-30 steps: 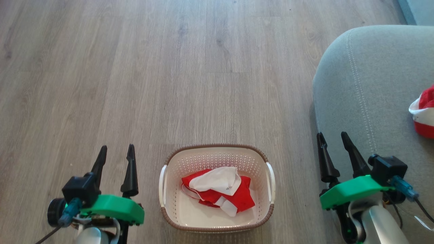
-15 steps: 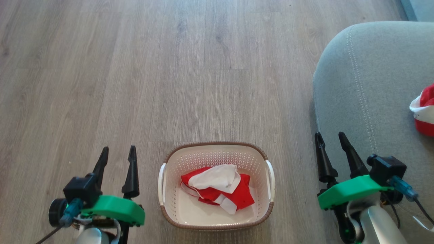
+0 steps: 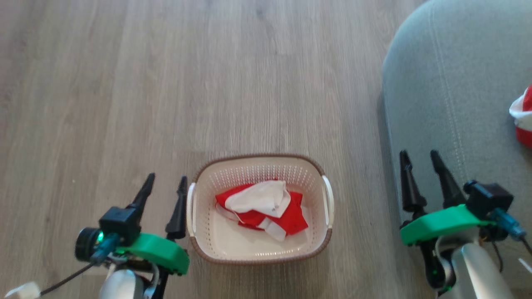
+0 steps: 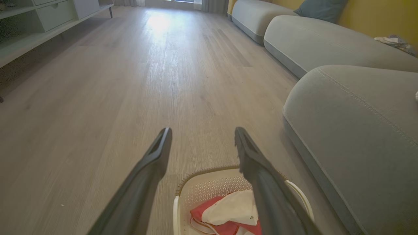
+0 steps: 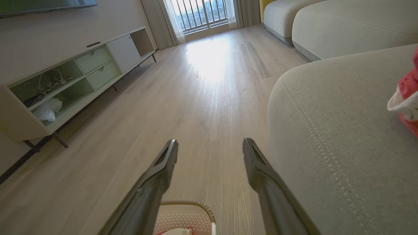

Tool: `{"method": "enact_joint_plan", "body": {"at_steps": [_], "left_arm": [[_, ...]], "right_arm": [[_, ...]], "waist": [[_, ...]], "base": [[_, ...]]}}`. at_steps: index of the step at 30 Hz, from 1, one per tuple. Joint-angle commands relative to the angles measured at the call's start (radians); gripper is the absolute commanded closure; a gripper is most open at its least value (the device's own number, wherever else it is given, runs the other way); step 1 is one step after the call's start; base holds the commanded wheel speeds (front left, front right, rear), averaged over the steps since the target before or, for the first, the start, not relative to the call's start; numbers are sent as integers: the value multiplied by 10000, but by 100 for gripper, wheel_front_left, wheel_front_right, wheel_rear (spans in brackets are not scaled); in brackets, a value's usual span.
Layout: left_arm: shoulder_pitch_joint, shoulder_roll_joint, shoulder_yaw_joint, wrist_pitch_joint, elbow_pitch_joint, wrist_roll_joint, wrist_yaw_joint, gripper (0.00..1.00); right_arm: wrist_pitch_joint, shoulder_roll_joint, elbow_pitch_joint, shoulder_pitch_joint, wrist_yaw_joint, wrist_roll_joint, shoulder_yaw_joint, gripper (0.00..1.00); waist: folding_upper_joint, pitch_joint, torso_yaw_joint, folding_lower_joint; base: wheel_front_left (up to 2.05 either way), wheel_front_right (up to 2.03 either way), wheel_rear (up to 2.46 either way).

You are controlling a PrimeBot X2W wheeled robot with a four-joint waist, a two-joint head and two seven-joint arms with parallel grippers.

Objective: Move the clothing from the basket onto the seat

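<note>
Jaws: wide, empty on your left gripper (image 3: pixel 166 178) and right gripper (image 3: pixel 419 153).
Basket (image 3: pixel 257 260): crumpled clothing (image 3: pixel 286 218), print unreadable.
Seat (image 3: pixel 457 104): red garment (image 3: pixel 525 135), cut off at frame edge.

1. Grey-brown wood-plank floor (image 3: pixel 166 83) stretches out ahead of me.
2. A low pale cabinet (image 5: pixel 81 75) stands against the wall, with a white bag (image 5: pixel 47 109) in one open shelf.
3. At the far end I see a barred window (image 5: pixel 202 13) with curtains (image 5: pixel 160 23).
4. The farther sofa sections (image 4: pixel 326 42) sit by a yellow wall (image 4: pixel 375 16). They carry a teal cushion (image 4: pixel 320 8) and a crumpled cloth (image 4: pixel 395 40).
</note>
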Motion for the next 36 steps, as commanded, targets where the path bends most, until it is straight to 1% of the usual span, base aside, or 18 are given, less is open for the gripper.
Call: {"method": "enact_joint_plan", "body": {"at_steps": [1, 5, 8, 12, 19, 23, 26, 30, 36], "left_arm": [[-399, 5, 181, -51, -173, 127, -93, 0], [-770, 5, -10, -51, 364, 413, -406, 0], [-1109, 27, -85, -51, 765, 656, -582, 0], [-1652, 383, -347, -51, 1432, 1113, -704, 0], [-2837, 1234, -1494, -51, 2372, 1765, -770, 0], [-3474, 1671, -2361, -51, 2972, 1739, -775, 0], [-4021, 2005, -2812, -51, 3355, 1601, -776, 0], [-4774, 2309, -3267, -51, 4001, 1564, -777, 0], [-5838, 2671, -3876, -51, 4888, 1738, -777, 0]], "right_arm": [[-95, 37, -392, -474, -2, -111, 147, 0], [-95, 37, -584, -693, -2, -262, -110, 0], [-95, 37, -698, -885, -2, -222, 31, 0], [-95, 37, -1000, -1150, -2, -354, 164, 0], [-95, 37, -1601, -1354, -2, -552, 228, 0], [-95, 37, -1948, -1448, -2, -428, 361, 0], [-95, 37, -2191, -1507, -2, 27, 527, 0], [-95, 37, -2609, -1570, -2, 144, 822, 0], [-95, 37, -3098, -1566, -2, -45, 1311, 0]], "waist": [[0, 381, -141, -1], [0, 1151, -333, -1], [0, 1782, -554, -1], [0, 2750, -900, -1], [0, 4334, -1388, -1], [0, 5047, -1708, -1], [0, 5533, -1958, -1], [0, 6110, -2279, -1], [0, 6899, -2742, -1]], "base": [[0, 0, 0], [0, 0, 0], [0, 0, 0], [0, 0, 0], [0, 0, 0], [0, 0, 0], [0, 0, 0], [0, 0, 0], [0, 0, 0]]}}
